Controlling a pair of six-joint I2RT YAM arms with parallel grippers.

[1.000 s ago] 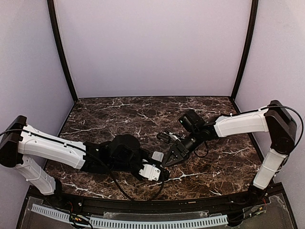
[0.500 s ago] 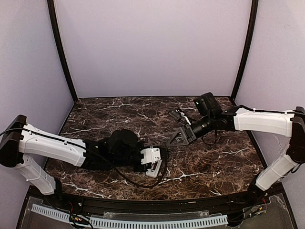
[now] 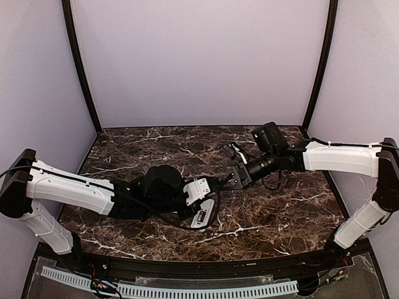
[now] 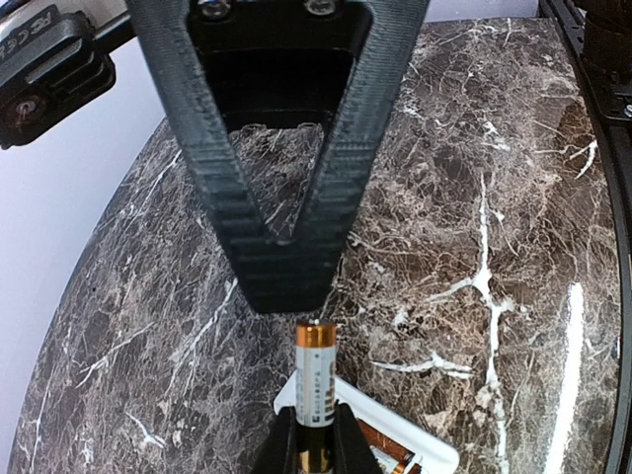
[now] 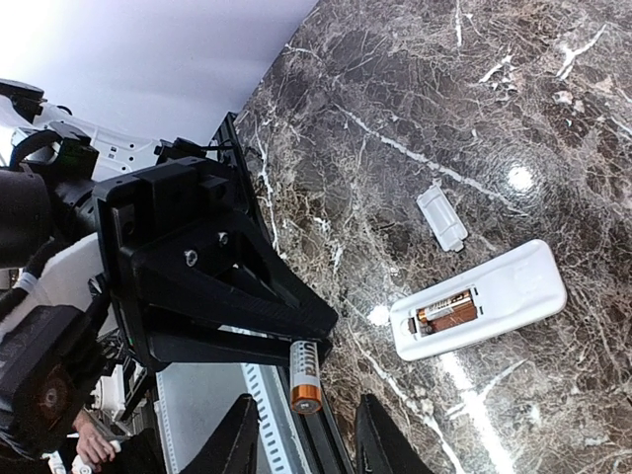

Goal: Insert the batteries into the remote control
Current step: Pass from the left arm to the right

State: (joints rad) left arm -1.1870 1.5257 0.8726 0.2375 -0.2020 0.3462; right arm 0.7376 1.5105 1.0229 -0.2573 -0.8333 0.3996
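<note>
Lifted since a moment ago, the left arm point(image 3: 75, 192) now holds its wrist higher over the marble table point(image 3: 280, 212), and the right arm point(image 3: 340, 157) has closed in on it. Below them the white remote point(image 5: 494, 294) lies back-up with its compartment open and a loaded battery point(image 5: 449, 311) inside. The small cover point(image 5: 441, 217) rests near the remote, apart from it. Above the remote, the left gripper point(image 4: 286, 281) is pinched together on one end of the loose battery point(image 4: 316, 380). The right gripper point(image 5: 304, 434) has its jaws apart, flanking the battery's other end.
</note>
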